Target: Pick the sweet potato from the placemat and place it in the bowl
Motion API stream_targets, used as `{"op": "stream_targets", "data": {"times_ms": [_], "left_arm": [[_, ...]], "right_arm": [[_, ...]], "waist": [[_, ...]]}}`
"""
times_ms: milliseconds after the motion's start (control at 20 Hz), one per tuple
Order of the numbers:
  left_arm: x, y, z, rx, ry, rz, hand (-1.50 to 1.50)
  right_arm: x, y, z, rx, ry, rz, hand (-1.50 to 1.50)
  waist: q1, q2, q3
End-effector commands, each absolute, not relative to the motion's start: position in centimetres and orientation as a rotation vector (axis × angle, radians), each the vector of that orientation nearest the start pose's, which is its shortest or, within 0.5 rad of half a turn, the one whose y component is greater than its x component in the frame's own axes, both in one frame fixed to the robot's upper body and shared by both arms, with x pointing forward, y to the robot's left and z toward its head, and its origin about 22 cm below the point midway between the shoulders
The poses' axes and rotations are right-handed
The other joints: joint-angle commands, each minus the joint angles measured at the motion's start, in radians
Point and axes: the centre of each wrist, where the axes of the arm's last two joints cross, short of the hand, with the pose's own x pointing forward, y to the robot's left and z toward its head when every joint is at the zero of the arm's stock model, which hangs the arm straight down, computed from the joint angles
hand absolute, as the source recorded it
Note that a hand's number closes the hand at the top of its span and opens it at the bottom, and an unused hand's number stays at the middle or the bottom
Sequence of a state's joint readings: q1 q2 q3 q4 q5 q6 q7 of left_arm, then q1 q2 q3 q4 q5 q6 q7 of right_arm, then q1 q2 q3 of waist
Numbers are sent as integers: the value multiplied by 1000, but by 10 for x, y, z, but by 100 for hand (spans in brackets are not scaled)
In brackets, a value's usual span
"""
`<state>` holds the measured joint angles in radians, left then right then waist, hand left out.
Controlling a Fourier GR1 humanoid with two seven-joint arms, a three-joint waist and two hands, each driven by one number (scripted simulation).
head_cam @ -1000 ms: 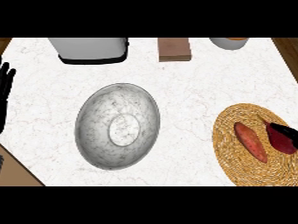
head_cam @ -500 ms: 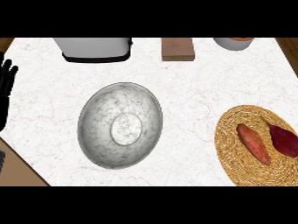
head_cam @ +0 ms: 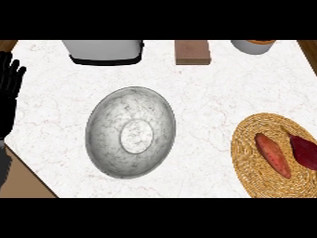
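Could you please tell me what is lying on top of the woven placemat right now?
On the placemat lie an orange sweet potato and, at its right, a dark red vegetable, apart. The mat beneath them is mostly bare.

Kitchen — marble counter (head_cam: 215,88), bowl (head_cam: 130,132), woven placemat (head_cam: 257,172).

White marble counter (head_cam: 209,88) with kitchenware

A marbled grey bowl (head_cam: 130,132) sits just right of the left hand's fingers (head_cam: 3,88); a woven round placemat (head_cam: 257,172) lies far right of them. Along the far edge, beyond the fingertips: a grey appliance (head_cam: 104,50), a wooden block (head_cam: 192,52), a small cup (head_cam: 253,46).
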<state>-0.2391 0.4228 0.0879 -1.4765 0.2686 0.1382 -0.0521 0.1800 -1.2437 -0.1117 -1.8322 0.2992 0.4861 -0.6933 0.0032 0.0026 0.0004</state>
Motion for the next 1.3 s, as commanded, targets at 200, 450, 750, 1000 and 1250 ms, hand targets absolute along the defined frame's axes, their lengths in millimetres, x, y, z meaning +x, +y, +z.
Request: {"op": "stream_targets", "data": {"times_ms": [200, 450, 750, 1000, 1250], "left_arm": [[301, 333, 87, 244, -1787, 16, 0], [300, 307, 86, 203, -1789, 12, 0], [304, 307, 76, 225, -1778, 22, 0], [295, 318, 83, 224, -1782, 30, 0], [292, 334, 85, 212, -1780, 9, 0]], "right_arm": [[219, -401, 150, -151, -1389, 1876, -150], [248, -399, 154, -144, -1330, 1860, -150], [247, -408, 110, -158, -1311, 1858, -150], [258, -404, 93, -168, -1292, 1875, -150], [263, -407, 66, -112, -1342, 1862, -150]], "waist": [[11, 2, 0], [24, 3, 0], [5, -1, 0], [3, -2, 0], [5, -1, 0]]}}
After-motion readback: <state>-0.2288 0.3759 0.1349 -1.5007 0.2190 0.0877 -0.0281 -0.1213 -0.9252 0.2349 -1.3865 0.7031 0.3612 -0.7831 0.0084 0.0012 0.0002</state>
